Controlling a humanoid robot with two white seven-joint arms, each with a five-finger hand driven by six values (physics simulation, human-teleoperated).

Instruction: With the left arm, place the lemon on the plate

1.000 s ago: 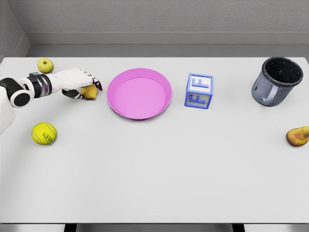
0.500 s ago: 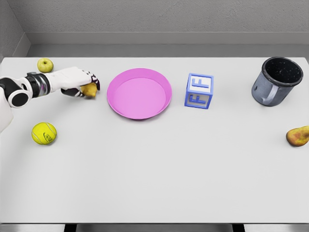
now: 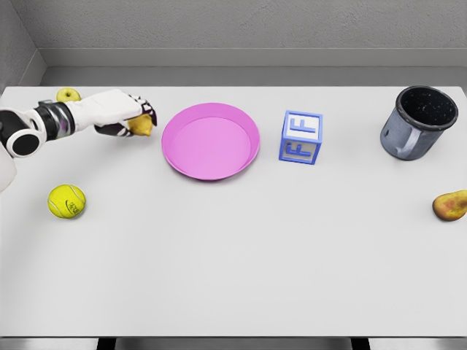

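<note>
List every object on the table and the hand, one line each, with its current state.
left robot hand: fingers shut on the lemon
lemon: gripped, left of the plate, not on it yet
plate: upright, empty
letter block: resting, F faces showing
mug: upright, looks empty
pear: lying at the right edge
tennis ball: resting, untouched
green apple: partly hidden behind the arm

The scene is bright and evenly lit, as if the light comes softly from above. The white worktop (image 3: 241, 248) shows no glare. Shadows are weak and short: a faint one lies under the pink plate (image 3: 211, 141) and beside the dark mug (image 3: 418, 122). Everything is sharp, without blur or distortion at the edges.
</note>
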